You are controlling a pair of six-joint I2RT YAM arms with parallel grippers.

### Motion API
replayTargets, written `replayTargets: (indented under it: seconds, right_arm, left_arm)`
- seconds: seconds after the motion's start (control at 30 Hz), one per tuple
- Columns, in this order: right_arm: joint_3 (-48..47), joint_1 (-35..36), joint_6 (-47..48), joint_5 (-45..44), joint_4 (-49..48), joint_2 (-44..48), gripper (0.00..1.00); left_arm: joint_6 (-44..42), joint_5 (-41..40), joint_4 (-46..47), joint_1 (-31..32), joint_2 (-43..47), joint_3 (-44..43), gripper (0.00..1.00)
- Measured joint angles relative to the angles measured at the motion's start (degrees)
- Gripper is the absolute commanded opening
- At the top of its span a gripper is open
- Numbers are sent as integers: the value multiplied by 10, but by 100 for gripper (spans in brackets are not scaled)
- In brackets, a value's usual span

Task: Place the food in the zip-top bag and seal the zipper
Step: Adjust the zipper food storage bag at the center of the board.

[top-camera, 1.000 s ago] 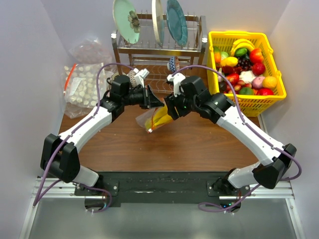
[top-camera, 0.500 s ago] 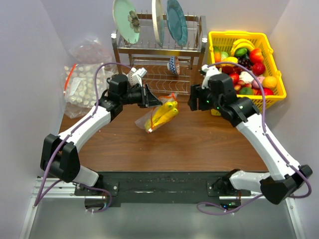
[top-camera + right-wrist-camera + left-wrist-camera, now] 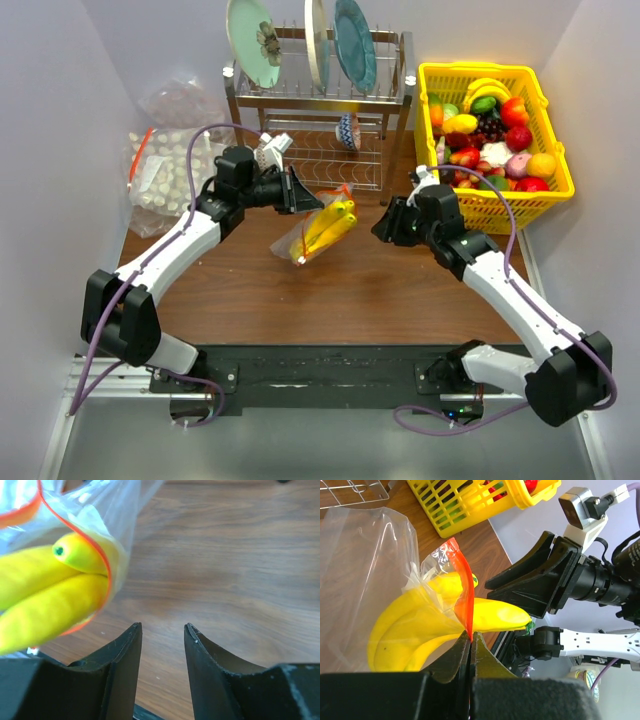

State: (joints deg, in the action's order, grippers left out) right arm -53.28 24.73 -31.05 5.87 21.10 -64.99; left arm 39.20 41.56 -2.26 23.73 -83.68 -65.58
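Note:
The clear zip-top bag (image 3: 300,237) hangs over the table with the yellow banana bunch (image 3: 328,227) in it. The banana tips stick out of its mouth (image 3: 75,555). My left gripper (image 3: 305,198) is shut on the red zipper strip (image 3: 465,600) at the mouth edge and holds the bag up. The bananas (image 3: 420,625) show in the left wrist view. My right gripper (image 3: 378,228) is open and empty, to the right of the bag mouth and apart from it, well above the wood (image 3: 162,627).
A yellow basket (image 3: 556,185) of toy fruit stands at the back right. A dish rack (image 3: 385,100) with plates stands at the back centre. A larger clear bag of pale lumps (image 3: 165,175) lies at the back left.
My right gripper has pulled away from the bag mouth to the right and then come down toward the table. The left gripper keeps hold of the bag, which shifted slightly.

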Motion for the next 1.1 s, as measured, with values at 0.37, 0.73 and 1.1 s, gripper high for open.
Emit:
replayTargets:
  seconds: [0.37,0.73,1.1]
  right_arm:
    - [15,0,-20,73,-141,-35,43]
    - [15,14,-22,85,-175,-85,36]
    - [6,31,-24,87,-189,-122,0]
  left_arm:
    - [-1,0,-13,-1,0,-5,0]
    - [-5,2,-19,-2,0,-10,0]
    - [-9,2,-30,-7,0,-12,0]
